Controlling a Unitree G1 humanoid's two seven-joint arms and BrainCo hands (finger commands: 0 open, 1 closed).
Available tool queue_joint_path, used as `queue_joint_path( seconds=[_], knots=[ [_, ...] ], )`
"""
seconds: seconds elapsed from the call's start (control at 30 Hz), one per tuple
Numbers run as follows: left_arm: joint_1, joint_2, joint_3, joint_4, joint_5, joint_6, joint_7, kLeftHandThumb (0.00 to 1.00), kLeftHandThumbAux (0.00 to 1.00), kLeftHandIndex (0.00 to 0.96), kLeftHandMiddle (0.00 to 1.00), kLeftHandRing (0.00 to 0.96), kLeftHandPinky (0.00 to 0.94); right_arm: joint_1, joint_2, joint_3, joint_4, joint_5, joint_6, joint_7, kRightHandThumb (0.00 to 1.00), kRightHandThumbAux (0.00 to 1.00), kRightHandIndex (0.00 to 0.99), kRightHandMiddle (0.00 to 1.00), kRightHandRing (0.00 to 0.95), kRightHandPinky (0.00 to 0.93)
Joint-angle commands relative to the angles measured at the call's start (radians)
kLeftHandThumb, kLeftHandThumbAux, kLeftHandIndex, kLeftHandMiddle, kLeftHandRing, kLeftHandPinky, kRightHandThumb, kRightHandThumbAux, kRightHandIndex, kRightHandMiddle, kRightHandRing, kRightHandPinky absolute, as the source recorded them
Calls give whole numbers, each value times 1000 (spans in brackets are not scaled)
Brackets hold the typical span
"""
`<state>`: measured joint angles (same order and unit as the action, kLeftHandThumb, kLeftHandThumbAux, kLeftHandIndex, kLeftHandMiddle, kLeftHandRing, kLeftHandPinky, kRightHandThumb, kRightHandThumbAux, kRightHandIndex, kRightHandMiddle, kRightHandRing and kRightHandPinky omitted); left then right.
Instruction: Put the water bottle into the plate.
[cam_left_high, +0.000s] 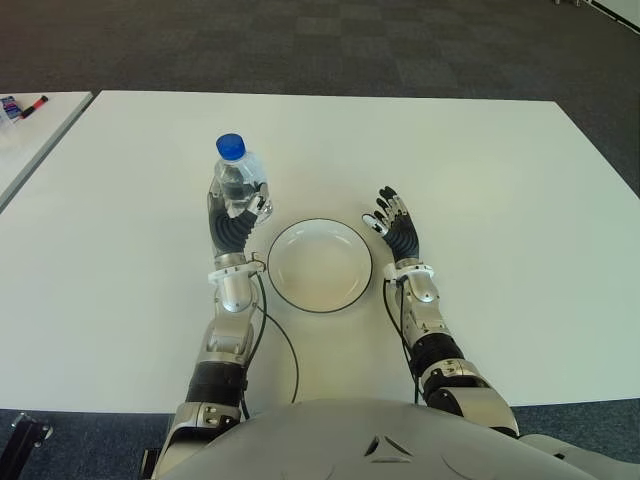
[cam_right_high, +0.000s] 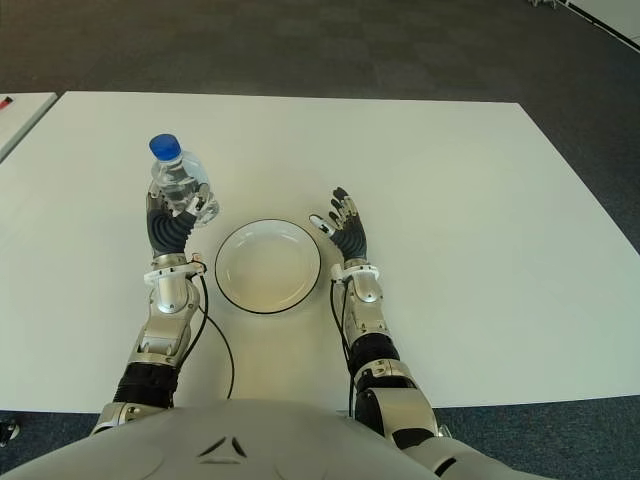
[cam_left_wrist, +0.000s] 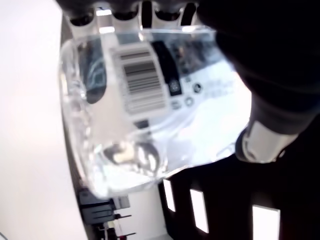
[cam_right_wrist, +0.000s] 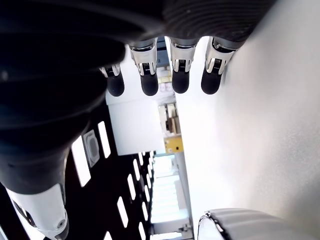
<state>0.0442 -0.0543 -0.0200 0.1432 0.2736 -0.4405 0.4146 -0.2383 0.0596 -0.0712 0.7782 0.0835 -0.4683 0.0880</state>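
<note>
My left hand grips the water bottle upright, fingers curled round its clear body, blue cap up, just left of the plate; I cannot tell whether its base touches the white worktop; the plate sits empty between my hands; my right hand shows just right of the plate, fingers extended and holding nothing.

Left hand covers the water bottle's lower body; beside the white table, coloured items too small to identify.
</note>
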Motion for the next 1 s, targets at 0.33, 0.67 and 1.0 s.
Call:
queue_joint_path(
  seconds=[0.33,0.67,1.0],
  knots=[
    [78,-20,-57,-142,24,-51,-28,952,648,394,512,529,852,43,18,-6,33,9,76,-8,116,732,11,13,16,75],
    [109,-25,-117,-192,9,6,-83,952,649,392,511,529,853,38,16,-6,43,6,83,-13,126,725,17,19,19,76],
    [96,-13,-162,-154,29,38,-108,951,649,390,510,528,849,36,18,-8,49,11,75,-7,134,730,21,22,22,78]
  ],
)
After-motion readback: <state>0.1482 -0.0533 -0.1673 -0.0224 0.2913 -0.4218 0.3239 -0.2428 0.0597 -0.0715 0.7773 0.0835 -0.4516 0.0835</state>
